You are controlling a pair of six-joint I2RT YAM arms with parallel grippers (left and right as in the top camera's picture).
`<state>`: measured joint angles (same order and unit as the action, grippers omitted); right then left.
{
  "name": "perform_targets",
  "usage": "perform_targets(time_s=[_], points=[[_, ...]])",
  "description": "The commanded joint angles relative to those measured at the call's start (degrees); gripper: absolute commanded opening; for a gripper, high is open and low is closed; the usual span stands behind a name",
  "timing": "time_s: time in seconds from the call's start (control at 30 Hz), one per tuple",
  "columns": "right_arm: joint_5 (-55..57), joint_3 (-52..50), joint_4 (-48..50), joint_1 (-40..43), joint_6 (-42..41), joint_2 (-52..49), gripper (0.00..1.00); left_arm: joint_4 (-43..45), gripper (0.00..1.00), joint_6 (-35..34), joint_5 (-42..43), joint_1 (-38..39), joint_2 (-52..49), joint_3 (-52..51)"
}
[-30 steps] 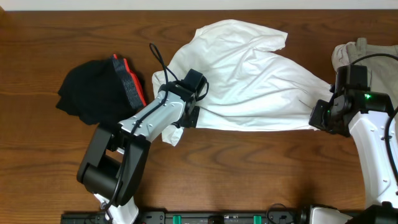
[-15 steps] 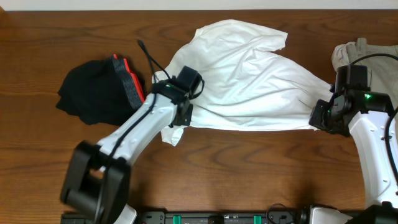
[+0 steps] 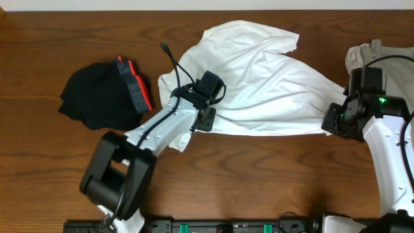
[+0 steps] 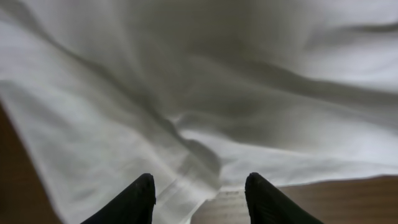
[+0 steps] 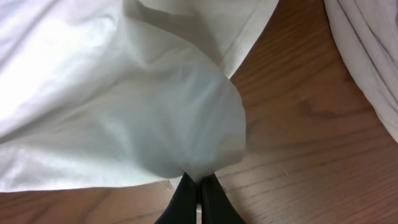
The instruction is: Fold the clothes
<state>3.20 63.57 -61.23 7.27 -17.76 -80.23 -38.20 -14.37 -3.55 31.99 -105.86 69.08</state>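
Two pincers work on one white shirt (image 3: 259,77), which lies crumpled on the wooden table (image 3: 259,188), spread from the centre toward the right. My right pincer (image 5: 198,190) is closed, its fingers pinching a bunched fold at the shirt's right end. My left pincer (image 4: 199,190) stands with its jaws apart over the shirt's near left hem. Cloth and a strip of bare wood show between the fingertips, and nothing is held. Left of the shirt, and apart from it, lies a black garment (image 3: 97,97) with a red-striped band. At the far right edge a beige garment (image 3: 365,55) lies just beside my right arm.
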Motion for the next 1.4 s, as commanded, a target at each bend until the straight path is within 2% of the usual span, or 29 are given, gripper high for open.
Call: perform_targets(time_s=[0.0,0.1,0.27,0.57,0.67,0.7,0.73,0.9,1.07,1.37], points=[[0.4,0.2,0.1,0.2,0.2,0.6,0.01,0.1,0.49,0.8,-1.6,-0.1,-1.7,-0.6],[0.4,0.2,0.1,0.2,0.2,0.6,0.01,0.1,0.49,0.8,-2.1,-0.1,-2.4,-0.6],[0.4,0.2,0.1,0.2,0.2,0.6,0.01,0.1,0.41,0.8,-2.1,-0.1,-3.0,-0.6],[0.4,0.2,0.1,0.2,0.2,0.6,0.01,-1.2,0.35,1.0,-2.1,-0.1,-3.9,-0.6],[0.4,0.2,0.1,0.2,0.2,0.6,0.01,-1.3,0.18,1.0,-2.1,-0.1,-3.9,-0.6],[0.4,0.2,0.1,0.2,0.2,0.6,0.01,-1.4,0.09,1.0,-2.1,-0.1,-3.9,-0.6],[0.4,0.2,0.1,0.2,0.2,0.6,0.01,-1.5,0.06,1.0,-2.1,-0.1,-3.8,-0.6],[0.4,0.2,0.1,0.2,0.2,0.6,0.01,-6.1,0.06,-1.6,-8.4,-0.2,-2.2,1.2],[0.4,0.2,-0.1,0.2,0.2,0.6,0.01,-15.9,0.06,-10.4,-19.1,-2.3,3.1,2.4],[1.4,-0.2,-0.6,1.2,-0.9,0.2,0.02,-20.6,0.06,-11.9,-20.1,-10.8,8.5,2.4]])
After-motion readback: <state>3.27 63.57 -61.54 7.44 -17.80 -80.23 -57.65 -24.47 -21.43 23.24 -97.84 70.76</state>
